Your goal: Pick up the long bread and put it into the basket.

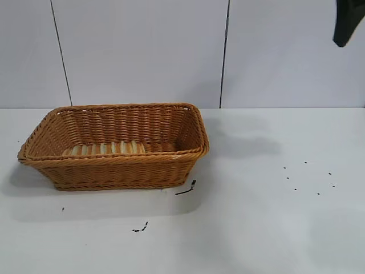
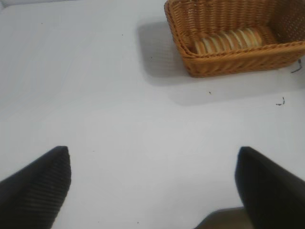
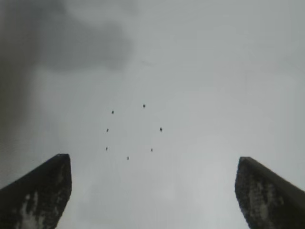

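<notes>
The white table [image 1: 274,228] carries the orange-brown wicker basket [image 1: 114,168] with its braided rim. Inside, against its near wall, lies the long bread [image 1: 105,148], tan with pale crosswise stripes. My left gripper [image 2: 152,186] and right gripper [image 3: 152,191] hang spread, holding nothing.

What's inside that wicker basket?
The basket holds one long bread, striped orange and pale, lying along its near wall. That wall hides the loaf's lower part in the exterior view; nothing else shows inside.
</notes>
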{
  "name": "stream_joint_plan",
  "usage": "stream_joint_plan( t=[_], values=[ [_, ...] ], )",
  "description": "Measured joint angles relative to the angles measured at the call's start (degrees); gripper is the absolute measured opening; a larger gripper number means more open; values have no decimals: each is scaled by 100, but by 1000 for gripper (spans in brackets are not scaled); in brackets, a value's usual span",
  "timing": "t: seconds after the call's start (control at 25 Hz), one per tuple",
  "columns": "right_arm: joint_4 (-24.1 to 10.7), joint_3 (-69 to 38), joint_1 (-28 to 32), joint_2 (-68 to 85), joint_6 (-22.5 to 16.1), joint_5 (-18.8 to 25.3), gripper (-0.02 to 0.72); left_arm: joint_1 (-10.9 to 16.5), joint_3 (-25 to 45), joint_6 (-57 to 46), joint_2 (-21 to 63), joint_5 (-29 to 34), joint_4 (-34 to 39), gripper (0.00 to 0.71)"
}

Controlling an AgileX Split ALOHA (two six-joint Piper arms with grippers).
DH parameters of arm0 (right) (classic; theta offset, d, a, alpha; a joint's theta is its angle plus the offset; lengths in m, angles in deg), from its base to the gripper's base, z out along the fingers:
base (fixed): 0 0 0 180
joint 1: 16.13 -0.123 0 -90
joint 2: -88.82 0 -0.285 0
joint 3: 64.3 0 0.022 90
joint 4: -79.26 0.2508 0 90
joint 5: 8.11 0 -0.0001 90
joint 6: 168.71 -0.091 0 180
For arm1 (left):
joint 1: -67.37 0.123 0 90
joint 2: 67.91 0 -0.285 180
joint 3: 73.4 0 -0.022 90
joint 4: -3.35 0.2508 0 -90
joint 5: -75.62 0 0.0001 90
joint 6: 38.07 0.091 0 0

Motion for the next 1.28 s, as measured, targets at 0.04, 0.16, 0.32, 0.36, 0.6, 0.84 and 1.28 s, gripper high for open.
stream_joint_plan(
  t=[0.04,0.16,0.32,0.36,0.6,0.84,1.28],
  values=[
    [0,-349,0,326,0,4,638,0,0,0,0,0,0,696],
    [0,-1271,0,1261,0,-182,638,0,0,0,0,0,0,696],
    [7,-2268,0,2582,0,-583,638,0,0,0,0,0,0,696],
    [20,-2478,0,2868,0,-635,638,0,0,0,0,0,0,696],
    [164,-3330,0,4775,0,-802,638,0,0,0,0,0,0,696],
    [260,-3455,0,5969,0,-1008,638,0,0,0,0,0,0,696],
    [274,-3455,0,7126,0,-1028,638,0,0,0,0,0,0,696]
  ],
)
